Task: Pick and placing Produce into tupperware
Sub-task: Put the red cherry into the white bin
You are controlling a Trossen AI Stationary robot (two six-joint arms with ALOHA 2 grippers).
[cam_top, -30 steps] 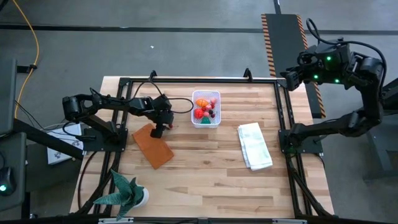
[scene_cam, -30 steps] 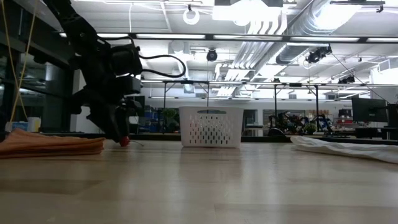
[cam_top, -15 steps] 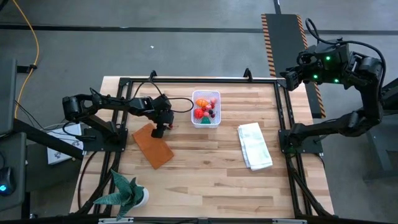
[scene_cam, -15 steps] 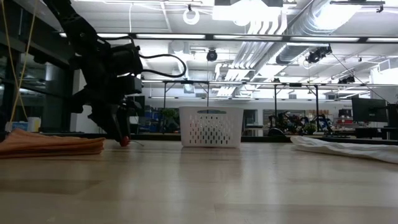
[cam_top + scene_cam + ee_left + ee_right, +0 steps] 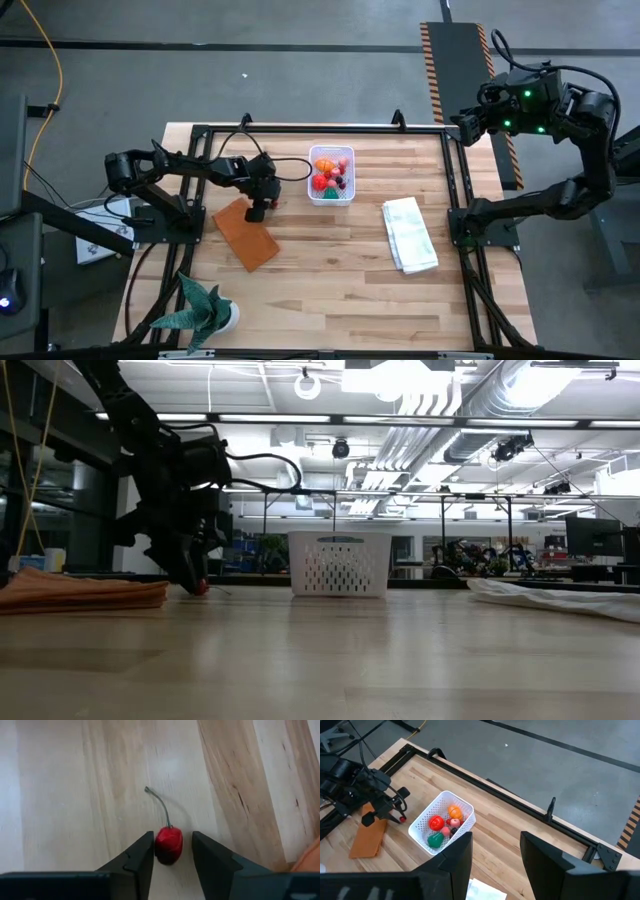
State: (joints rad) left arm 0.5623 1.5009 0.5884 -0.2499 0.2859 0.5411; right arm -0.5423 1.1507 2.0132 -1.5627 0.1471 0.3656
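A small red cherry with a thin stem (image 5: 168, 845) lies on the wooden table, seen too in the low view (image 5: 201, 587). My left gripper (image 5: 172, 851) is open and points down, one finger on each side of the cherry (image 5: 258, 208). The tupperware, a white perforated tub (image 5: 331, 175) (image 5: 441, 822), stands just right of it and holds an orange piece, a red ball, a green piece and small berries. My right gripper (image 5: 496, 855) is open and waits high beyond the table's far right corner (image 5: 470, 125). My left gripper comes at the cherry's round body (image 5: 165, 842) from above, pointing down, with a finger on each side. One finger (image 5: 142, 855) lies right against the cherry's side, and I cannot tell whether it touches. A gap shows at the other finger. The cherry rests on the table.
An orange-brown flat rectangle (image 5: 245, 232) lies just near of my left gripper. A folded white cloth (image 5: 410, 233) lies at the right. A green spiky plant (image 5: 205, 305) sits at the near left corner. Black frame rails (image 5: 320, 128) run along the table's edges.
My left arm has eased slightly down. Its fingertips have stayed down at the cherry. The cherry has kept its place.
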